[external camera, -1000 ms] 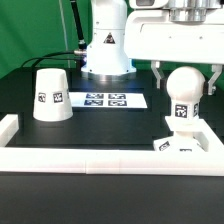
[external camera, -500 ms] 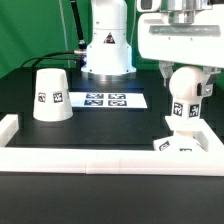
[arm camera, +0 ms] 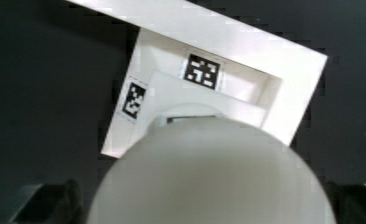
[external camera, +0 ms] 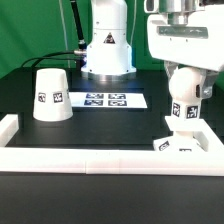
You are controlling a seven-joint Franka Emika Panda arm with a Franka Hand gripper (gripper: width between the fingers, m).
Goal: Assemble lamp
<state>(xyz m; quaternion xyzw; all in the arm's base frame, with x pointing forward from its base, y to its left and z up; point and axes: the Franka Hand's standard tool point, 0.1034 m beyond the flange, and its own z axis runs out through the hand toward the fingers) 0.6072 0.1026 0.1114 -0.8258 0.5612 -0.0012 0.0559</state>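
Observation:
The round bulb (external camera: 184, 92) stands on its stem on the small square base block (external camera: 184, 143) at the exterior view's right, leaning slightly. My gripper (external camera: 187, 85) comes down from above with a finger on each side of the bulb's round head and is open around it. In the wrist view the bulb (arm camera: 201, 170) fills the space between my fingers (arm camera: 43, 203), and the base block (arm camera: 251, 62) with two black tags lies under it. The conical shade (external camera: 51, 95) stands alone, wide end down, at the exterior view's left.
The marker board (external camera: 107, 100) lies flat in the middle, in front of the arm's white pedestal (external camera: 107, 50). A long white border rail (external camera: 95, 162) runs along the front, with short side pieces (external camera: 8, 128) at both ends. The base block sits against it.
My gripper's body has turned about the bulb. The tag on the bulb's stem has shifted a little towards the exterior view's left. The shade and base block have not moved.

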